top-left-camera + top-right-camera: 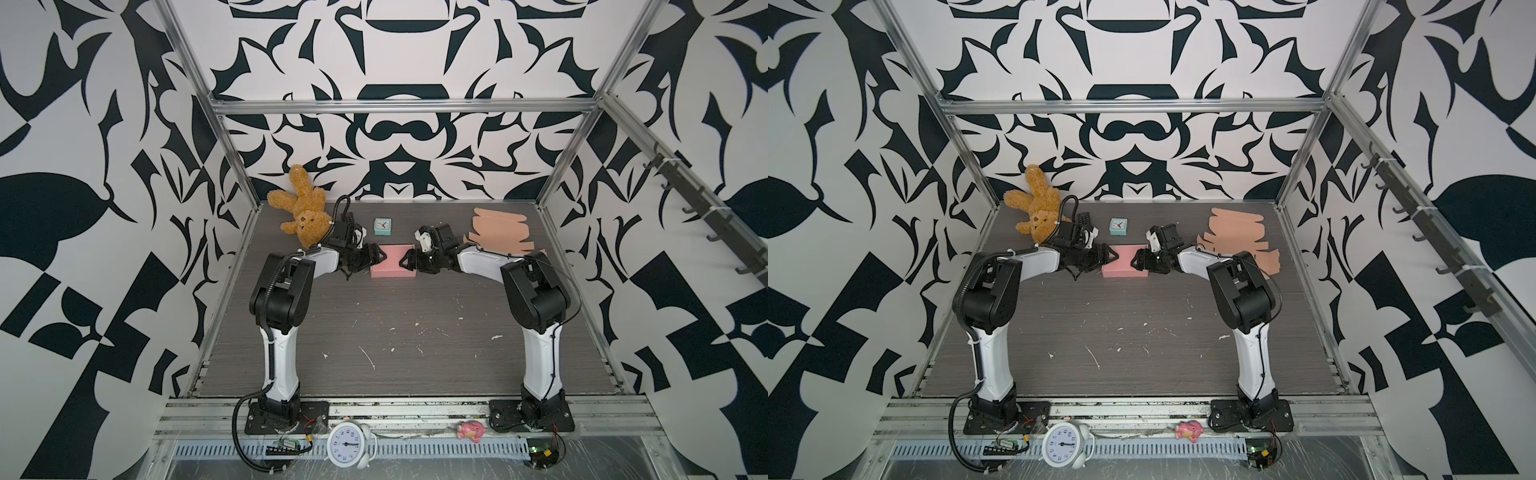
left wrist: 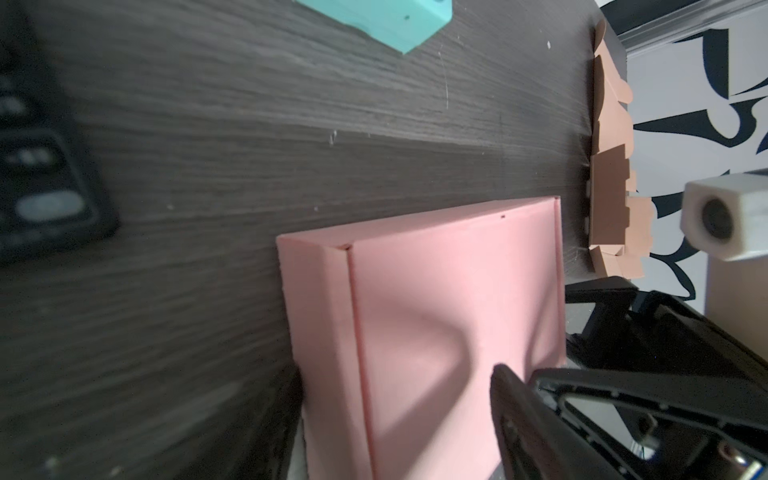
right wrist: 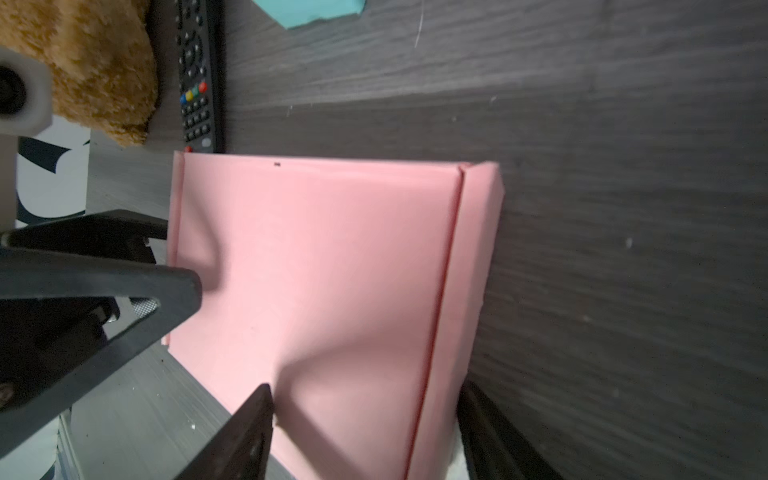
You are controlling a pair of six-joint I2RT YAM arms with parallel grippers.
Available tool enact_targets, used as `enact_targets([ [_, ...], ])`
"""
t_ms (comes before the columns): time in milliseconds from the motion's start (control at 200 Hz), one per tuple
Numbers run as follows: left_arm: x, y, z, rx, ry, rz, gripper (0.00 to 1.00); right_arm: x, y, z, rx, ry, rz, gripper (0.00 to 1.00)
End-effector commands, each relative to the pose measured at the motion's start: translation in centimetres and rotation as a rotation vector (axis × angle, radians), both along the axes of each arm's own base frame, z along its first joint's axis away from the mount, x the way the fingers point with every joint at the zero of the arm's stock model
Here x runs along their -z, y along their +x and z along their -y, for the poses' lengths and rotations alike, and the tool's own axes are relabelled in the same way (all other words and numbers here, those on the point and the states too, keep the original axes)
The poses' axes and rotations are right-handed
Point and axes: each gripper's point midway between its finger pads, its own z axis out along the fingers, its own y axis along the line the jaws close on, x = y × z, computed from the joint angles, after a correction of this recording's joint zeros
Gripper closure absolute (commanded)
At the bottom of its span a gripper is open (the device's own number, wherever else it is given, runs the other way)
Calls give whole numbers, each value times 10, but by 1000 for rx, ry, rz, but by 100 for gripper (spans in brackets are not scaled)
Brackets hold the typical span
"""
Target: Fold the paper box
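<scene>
The pink box lies closed on the table, in the far middle part, with its lid on top. The left gripper is at the left end of the box and the right gripper is at the right end, so in both top views the two face each other across it. Each gripper has its jaws wide apart, astride the top edge at its end of the box. In the left wrist view one finger rests on the lid, which is dented beside it. The other finger, dark and blurred, is just beside the left end wall. The right wrist view shows the same: one finger on the lid next to a dent, and the other finger beside the right end wall. One cannot tell whether the jaws really clamp the box or only press on it. Behind the box stands a small teal clock. A bear lies at the far left with a remote near it, and flat cardboard lies at the far right.
</scene>
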Motion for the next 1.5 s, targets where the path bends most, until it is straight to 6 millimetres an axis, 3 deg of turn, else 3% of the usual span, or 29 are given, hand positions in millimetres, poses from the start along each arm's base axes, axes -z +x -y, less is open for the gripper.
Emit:
enact_targets([
  [0,-12,0,33,107,-100,17,26,-34,6,-41,-94,144,55,30],
  [370,-5,15,28,84,-106,7,22,-30,24,-33,-59,148,59,26],
  [435,-2,15,26,76,-103,-1,19,-29,24,-31,-53,145,56,20],
  [540,1,15,21,51,-94,-3,16,-28,24,-28,-33,137,62,2],
  [930,3,18,-4,-35,-86,-12,1,-32,27,-15,15,112,79,1],
  [1495,-7,11,-25,-77,-76,-4,0,-43,22,8,61,18,114,1],
])
